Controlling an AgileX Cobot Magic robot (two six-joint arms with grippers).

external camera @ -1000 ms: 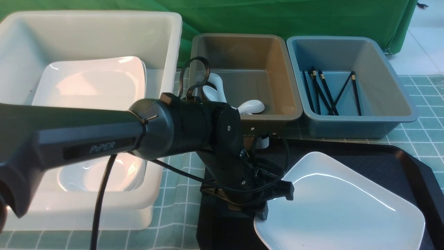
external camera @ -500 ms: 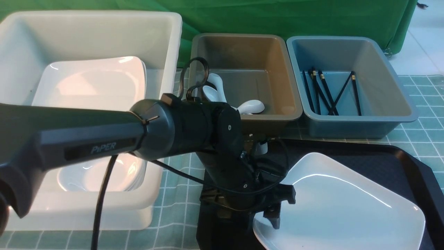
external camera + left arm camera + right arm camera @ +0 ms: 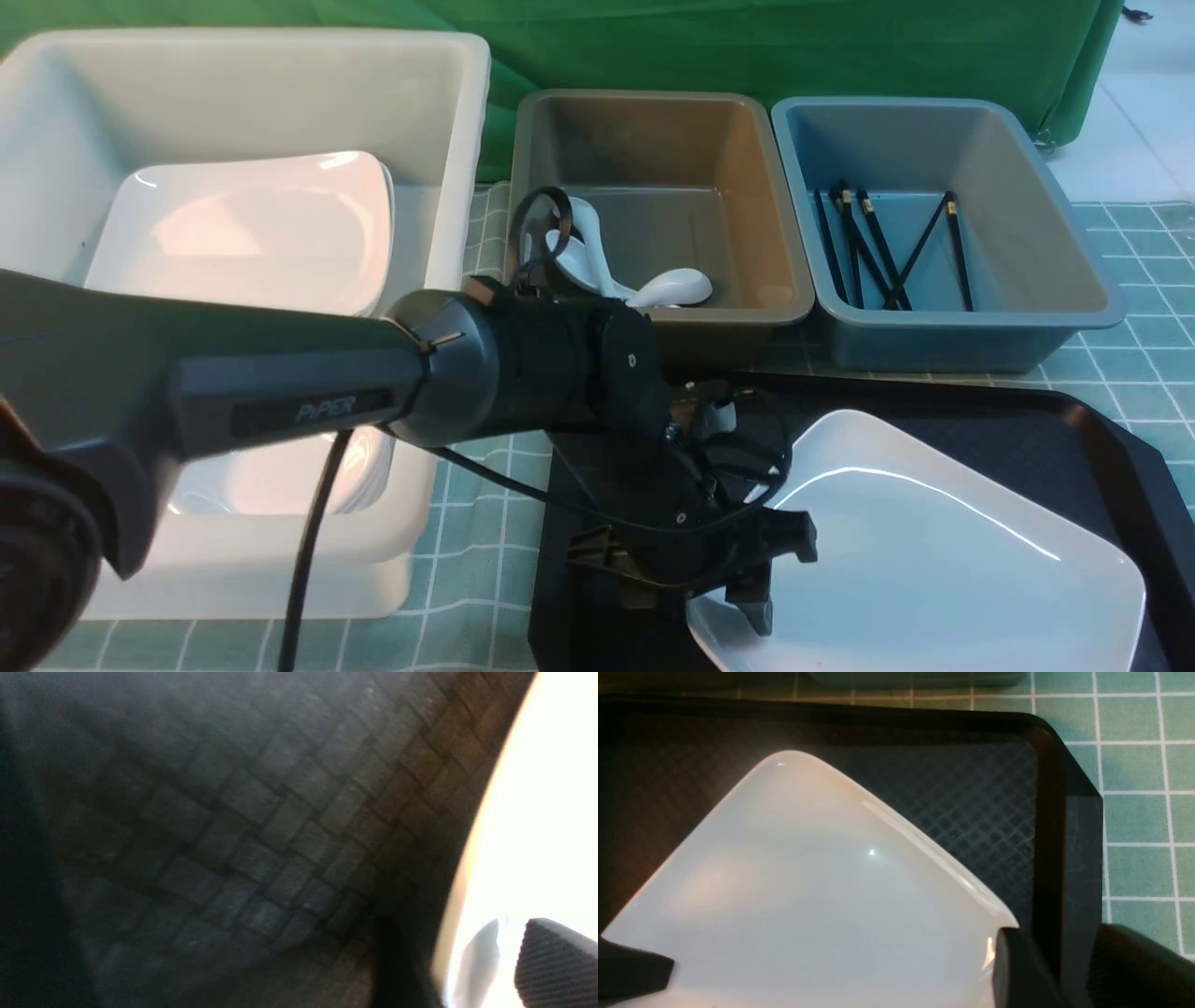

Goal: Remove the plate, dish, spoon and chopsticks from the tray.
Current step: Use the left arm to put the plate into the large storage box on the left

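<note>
I saw left gripper (image 3: 754,607) loosen and re-straddle the plate (image 3: 934,560) corner nearest white tub (image 3: 448,140); lift pending, clamp untellable

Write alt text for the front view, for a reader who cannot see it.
The left gripper hangs over the near-left corner of the white plate on the black tray. Behind: a white bin of plates, a brown bin of spoons, a blue-grey bin of chopsticks.
</note>
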